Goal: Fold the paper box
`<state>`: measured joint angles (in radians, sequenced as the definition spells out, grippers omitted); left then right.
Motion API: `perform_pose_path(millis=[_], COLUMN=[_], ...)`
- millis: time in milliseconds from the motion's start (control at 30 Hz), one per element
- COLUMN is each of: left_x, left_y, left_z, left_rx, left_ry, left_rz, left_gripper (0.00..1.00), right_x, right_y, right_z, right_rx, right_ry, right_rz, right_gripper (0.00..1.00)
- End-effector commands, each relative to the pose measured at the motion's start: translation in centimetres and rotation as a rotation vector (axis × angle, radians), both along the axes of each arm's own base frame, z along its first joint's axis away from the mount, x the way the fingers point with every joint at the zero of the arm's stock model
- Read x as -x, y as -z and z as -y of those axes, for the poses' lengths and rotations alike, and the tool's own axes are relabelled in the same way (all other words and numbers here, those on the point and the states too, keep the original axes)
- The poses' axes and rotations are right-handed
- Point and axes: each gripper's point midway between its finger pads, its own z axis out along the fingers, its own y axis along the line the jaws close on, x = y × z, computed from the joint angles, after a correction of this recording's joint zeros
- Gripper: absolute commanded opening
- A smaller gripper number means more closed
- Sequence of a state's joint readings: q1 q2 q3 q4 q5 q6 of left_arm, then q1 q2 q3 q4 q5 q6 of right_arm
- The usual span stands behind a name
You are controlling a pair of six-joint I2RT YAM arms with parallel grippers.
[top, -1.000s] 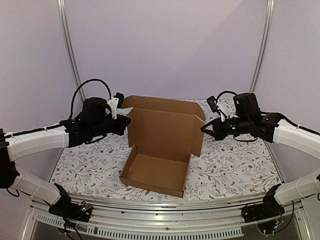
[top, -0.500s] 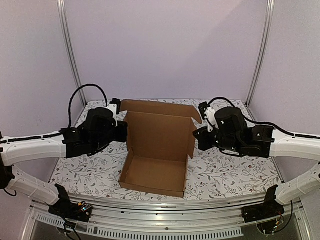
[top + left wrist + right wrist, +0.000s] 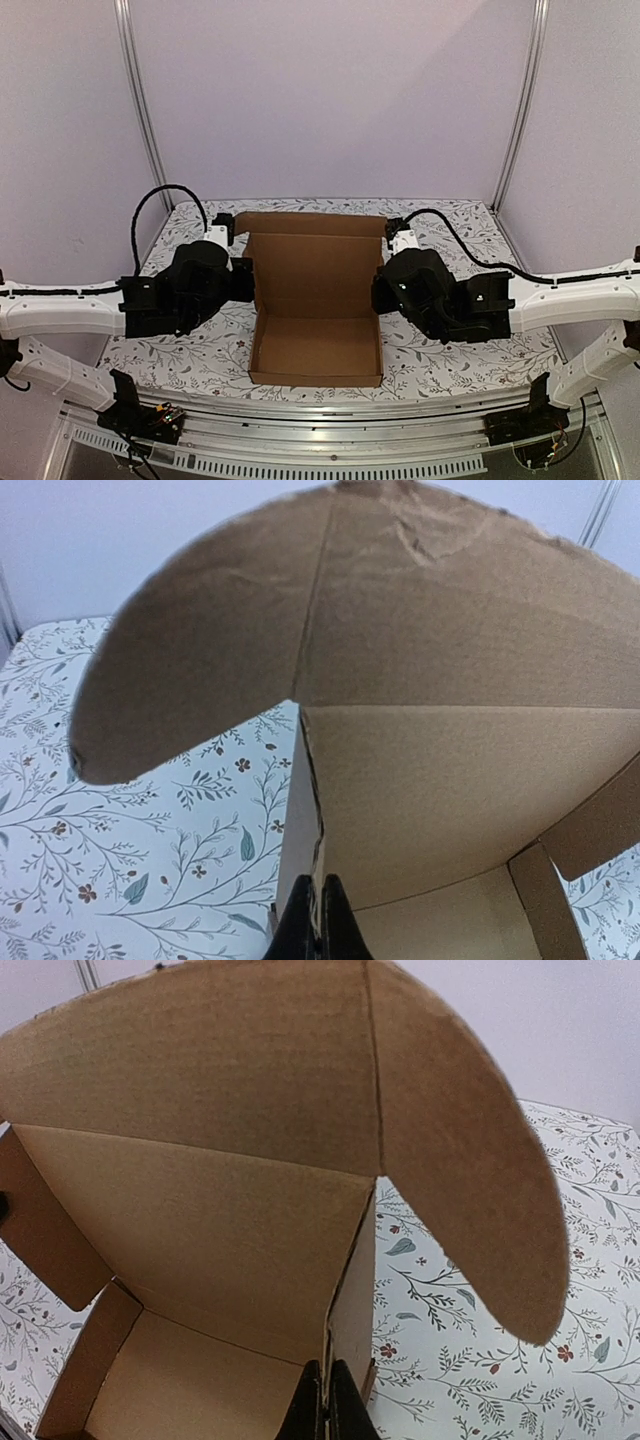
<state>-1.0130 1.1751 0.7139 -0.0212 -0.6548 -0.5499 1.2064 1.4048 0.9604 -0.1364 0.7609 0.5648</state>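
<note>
Table (image 3: pixel 450 330): covered in a floral-print sheet, which shows on every side of the paper box.

Paper box (image 3: pixel 315 275): plain brown corrugated cardboard, set on the table between the two arms. Its shallow tray lies flat with the opening upward. The lid (image 3: pixel 312 224) stands at the far side of the tray and its upper part leans forward over the tray. The lid carries two rounded side flaps. The left flap (image 3: pixel 200 670) hangs out past the box's left wall, and the right flap (image 3: pixel 460 1170) hangs out past its right wall.

Left arm (image 3: pixel 60 310): reaches in from the left of the box, wrist level with the left wall.

Right arm (image 3: pixel 570 300): reaches in from the right of the box, wrist level with the right wall.

Left gripper (image 3: pixel 320 920): jaws closed fully together. The tips sit at the left edge of the raised lid. It cannot be determined whether any cardboard lies between them.

Right gripper (image 3: pixel 327 1405): jaws closed fully together. The tips sit at the right edge of the raised lid. Contact with the lid cannot be confirmed.
</note>
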Motion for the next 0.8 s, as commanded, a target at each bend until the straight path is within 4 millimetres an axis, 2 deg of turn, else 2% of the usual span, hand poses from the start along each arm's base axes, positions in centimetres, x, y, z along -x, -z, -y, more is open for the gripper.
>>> perform_pose_path(millis=[0, 200, 533, 767], left_x=[2.4, 3.6, 5.5, 7.3], left_y=[3.3, 4.1, 4.8, 5.6], left_z=[0.8, 1.1, 2.1, 2.1], left_rx=[0.002, 0.007, 0.013, -0.016], left_ry=[0.044, 0.032, 0.052, 0.058], left_rz=[-0.083, -0.084, -0.1, -0.113], left_gripper=[0.0, 0.0, 0.0, 0.0], right_x=[0.8, 2.1, 3.9, 4.8], right_y=[0.8, 2.6, 3.6, 4.9], right_z=[-0.3, 0.0, -0.1, 0.8], right_rx=[-0.045, -0.045, -0.044, -0.017], right_ry=[0.033, 0.032, 0.018, 0.031], right_rz=[0.019, 0.004, -0.002, -0.015], right_gripper=[0.0, 0.0, 0.0, 0.0])
